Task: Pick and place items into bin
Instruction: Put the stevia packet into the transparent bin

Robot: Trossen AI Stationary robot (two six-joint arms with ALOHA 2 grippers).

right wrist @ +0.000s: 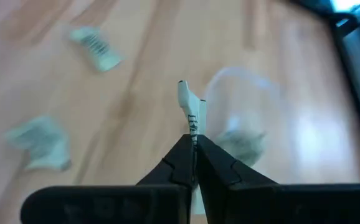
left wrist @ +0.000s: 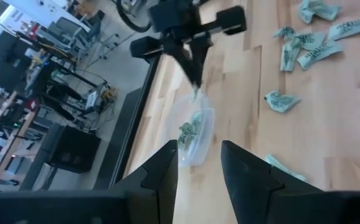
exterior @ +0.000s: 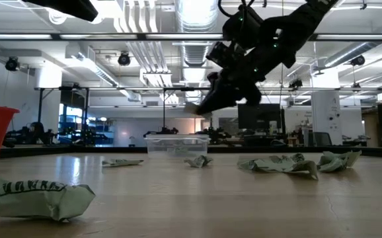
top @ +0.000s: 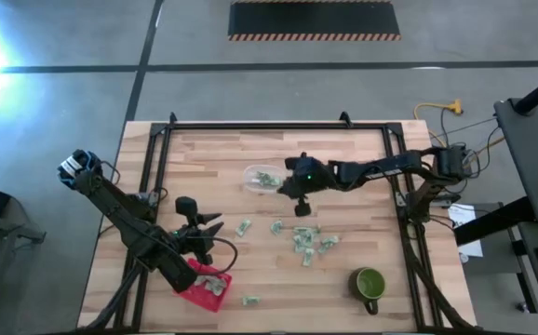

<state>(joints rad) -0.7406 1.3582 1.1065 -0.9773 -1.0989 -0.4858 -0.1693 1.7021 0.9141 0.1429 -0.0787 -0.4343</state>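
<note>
Over the middle of the table (top: 343, 149): right gripper (right wrist: 194, 144) pinched tight on one wrapped piece (right wrist: 191, 107), thin crinkled white-and-green wrapper sticking up past the fingertips, carried in the air just beside the clear bin (top: 262, 177). Low view confirms it well above the wood.

Bin: one, small, shallow, transparent plastic, rounded corners, sitting toward the far-middle of the table. Holds at least one or two crumpled pieces (left wrist: 189, 129); exact count not readable.

Loose pieces on the table: roughly eight in the high view. One (top: 243, 226) alone near the left gripper, one (top: 276, 226) next to it, a tight cluster of about five (top: 310, 244) in the middle of the table, one more (top: 249, 300) at the near edge by the red container. All flat-crumpled, pale green and white, printed stripes.

Left gripper (left wrist: 200, 168): fingers partly apart, nothing between them, hanging over the near-left part of the table, pointed toward the bin.

Other items: one red container (top: 204, 283), soft-sided look, near-left, with a few pieces inside; one green mug (top: 369, 283), round, glossy, handle toward the near edge, near-right, upright.

Tabletop: light wood planks, visible grain, black metal frame around the edges.
</note>
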